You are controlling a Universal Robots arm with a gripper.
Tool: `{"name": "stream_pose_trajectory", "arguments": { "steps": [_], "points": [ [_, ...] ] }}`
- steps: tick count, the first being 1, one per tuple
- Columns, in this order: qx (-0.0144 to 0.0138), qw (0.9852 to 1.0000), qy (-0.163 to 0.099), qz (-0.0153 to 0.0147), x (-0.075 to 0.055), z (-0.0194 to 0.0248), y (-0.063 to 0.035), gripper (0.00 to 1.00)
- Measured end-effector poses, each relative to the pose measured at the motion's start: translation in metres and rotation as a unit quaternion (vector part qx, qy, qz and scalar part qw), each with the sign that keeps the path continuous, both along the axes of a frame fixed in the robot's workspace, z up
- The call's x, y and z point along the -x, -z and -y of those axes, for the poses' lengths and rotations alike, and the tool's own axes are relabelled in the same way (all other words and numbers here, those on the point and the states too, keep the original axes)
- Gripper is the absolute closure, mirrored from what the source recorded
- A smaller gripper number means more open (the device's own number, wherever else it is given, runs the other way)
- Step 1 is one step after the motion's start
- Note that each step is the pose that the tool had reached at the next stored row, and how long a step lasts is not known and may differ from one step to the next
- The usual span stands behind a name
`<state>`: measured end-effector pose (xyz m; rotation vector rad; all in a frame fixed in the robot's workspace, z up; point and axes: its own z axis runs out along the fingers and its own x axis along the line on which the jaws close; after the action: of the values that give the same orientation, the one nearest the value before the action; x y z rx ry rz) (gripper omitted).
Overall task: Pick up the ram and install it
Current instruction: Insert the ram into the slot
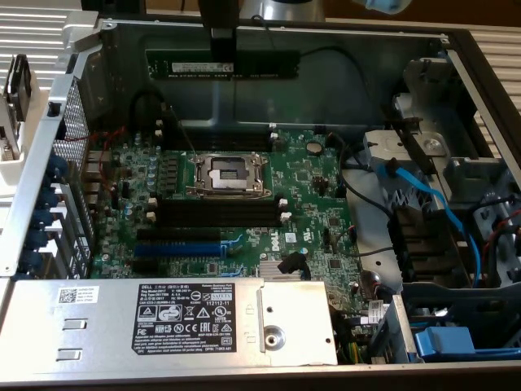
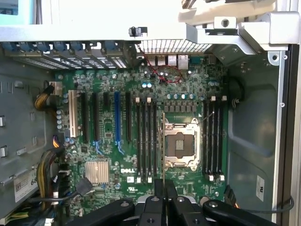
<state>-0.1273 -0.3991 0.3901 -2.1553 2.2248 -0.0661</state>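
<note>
You have the ram [image 1: 181, 65] off its resting place. The pincer [image 1: 222, 57] is clamped on the middle of its long edge and holds it level in the air. In the exterior view the ram hangs well apart from the processor socket [image 1: 228, 173], beyond it and up by the far wall of the case [image 1: 342, 90]. So the pickup is done and the seating is not.

The black memory slots [image 2: 146, 141] run along both long sides of the socket. Every one I can make out looks empty, and their white clips [image 2: 139, 180] have no stick between them. The blue slot [image 2: 117, 117] lies further from the socket and is no part of this job.

In the wrist view the ram shows edge-on, as a thin line running from the pincer towards the socket's near edge. From that you cannot tell which slot it is lined up with, or how high it rides above the board. In the exterior view the picture's top edge cuts off the pincer's body, and the spot where its fingers meet the stick is dark. The slots beyond the socket sit in shadow behind cables.
</note>
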Motion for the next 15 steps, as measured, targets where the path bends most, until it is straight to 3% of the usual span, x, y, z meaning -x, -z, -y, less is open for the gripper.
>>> {"name": "stream_pose_trajectory", "arguments": {
  "steps": [2, 3, 13, 15],
  "points": [
    [0.0, 0.9999, 0.0, -0.0104, 0.0, 0.0, 0.0001, 0.88],
    [0.0, 0.9999, 0.0, -0.0117, 0.0, 0.0, 0.0, 0.88],
    [0.0, 0.9999, 0.0, -0.0118, -0.0033, -0.0021, 0.0041, 0.88],
    [-0.0017, 0.9999, 0.0, -0.0119, -0.0033, -0.0021, 0.0048, 0.88]
  ]
}}
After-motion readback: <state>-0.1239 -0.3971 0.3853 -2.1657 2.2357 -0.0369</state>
